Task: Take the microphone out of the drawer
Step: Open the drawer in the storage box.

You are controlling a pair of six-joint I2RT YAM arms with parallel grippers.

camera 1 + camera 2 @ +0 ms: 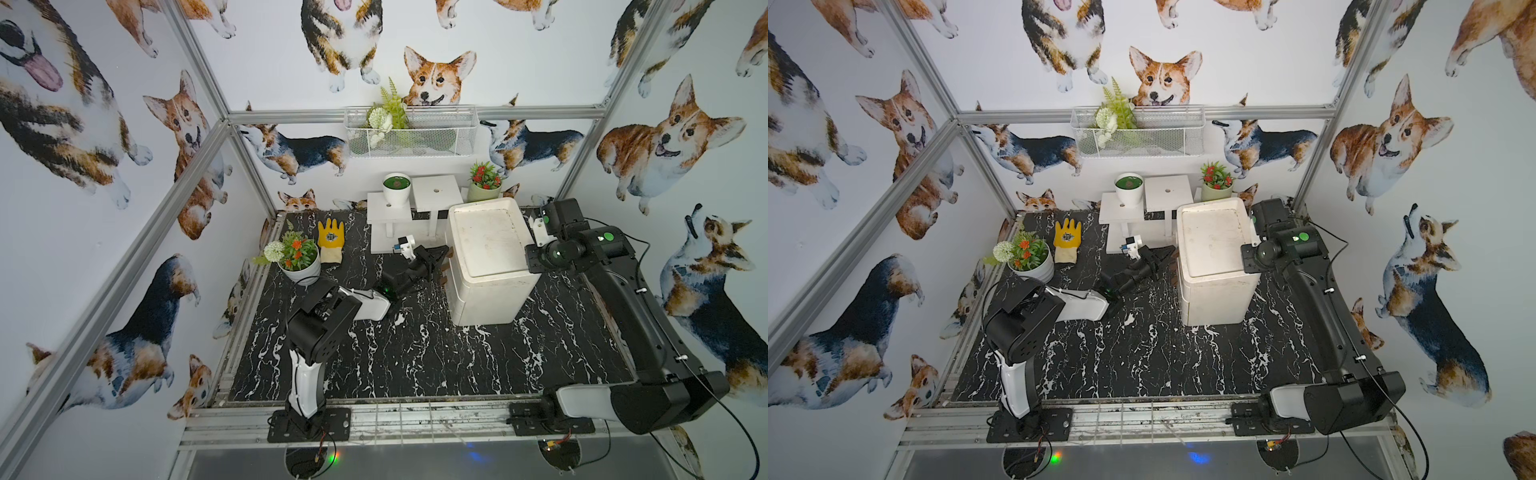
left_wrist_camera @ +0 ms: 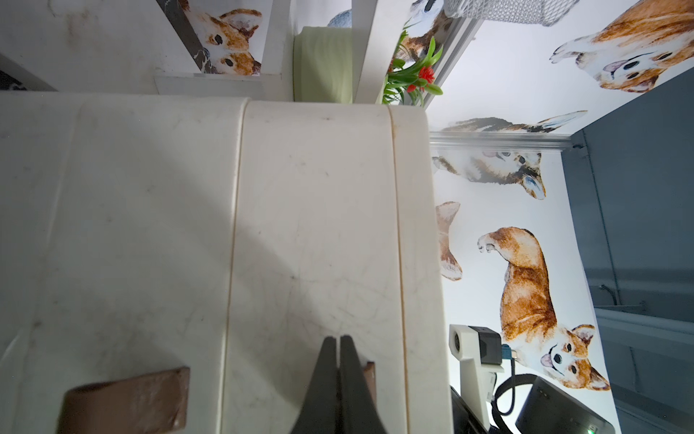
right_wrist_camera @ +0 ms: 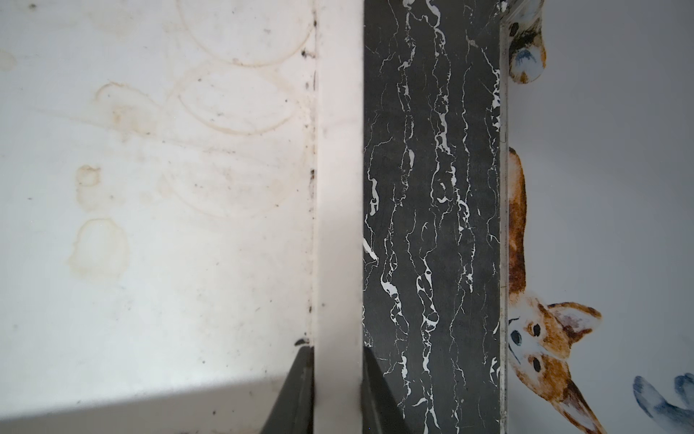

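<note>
**(a)** The left gripper [image 2: 340, 338] has its jaws pressed together, with only a hairline between the fingers [image 2: 325, 383]. The tips are close to the upper drawer front [image 2: 319, 225] of the white drawer unit [image 1: 486, 245]. The brown upper handle [image 2: 370, 377] shows just beside one finger; whether it is pinched cannot be told. The lower handle [image 2: 127, 402] lies apart from these jaws, on the lower drawer front [image 2: 150, 225]. Both fronts sit flush with the unit. The microphone shows in no view.

**(b)** The right gripper [image 3: 338, 351] has its jaws clamped narrowly on the raised rim [image 3: 338, 188] of the drawer unit's top. One finger [image 3: 298, 394] lies over the stained top panel, the other over the outer side. The black marble tabletop [image 3: 432, 188] lies beyond.

**(c)** In both top views the two grippers stand on opposite sides of the unit.
- Just behind the left jaws are two white stands [image 1: 434, 193], one of them bearing a white pot [image 1: 397, 189].
- Behind the unit is a green pot of red flowers [image 1: 484, 189].
- Well away from the jaws, on the side opposite the unit, a yellow glove [image 1: 331, 241] lies flat, with a flower pot [image 1: 299, 259] beside it.
- A wire basket [image 1: 411, 133] hangs on the back wall.
</note>
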